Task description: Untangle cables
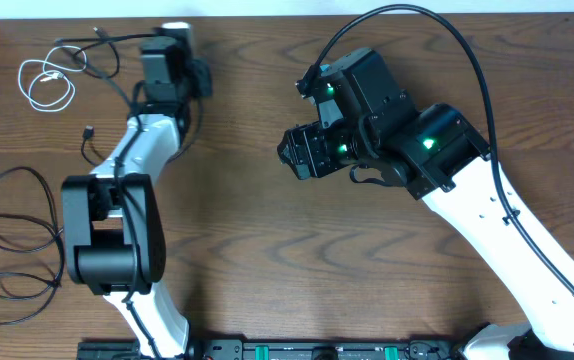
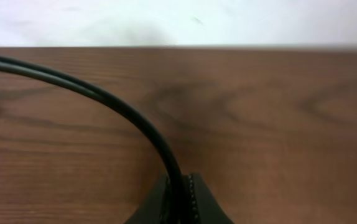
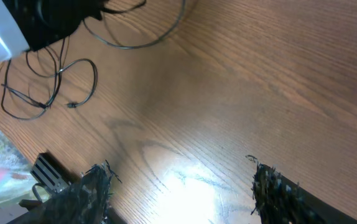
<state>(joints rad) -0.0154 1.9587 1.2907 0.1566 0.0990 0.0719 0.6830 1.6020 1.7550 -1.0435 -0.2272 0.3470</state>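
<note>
Pinching what looks like a doubled strand of black cable [image 2: 122, 109], the left gripper [image 2: 183, 182] has its fingers [image 2: 204, 202] pressed together near the table's [image 1: 267, 250] far edge. The strand arcs away leftward toward the far-left corner. The right gripper [image 3: 181, 183] hangs with fingers spread and empty over bare wood at mid-table. The white cable [image 1: 47, 85] lies coiled at the far-left corner, close by the held cable. The second black cable [image 1: 47, 190] is looped along the left edge, its long axis running far to near. This looks like a late separating step. Next, the held cable probably needs letting go.
</note>
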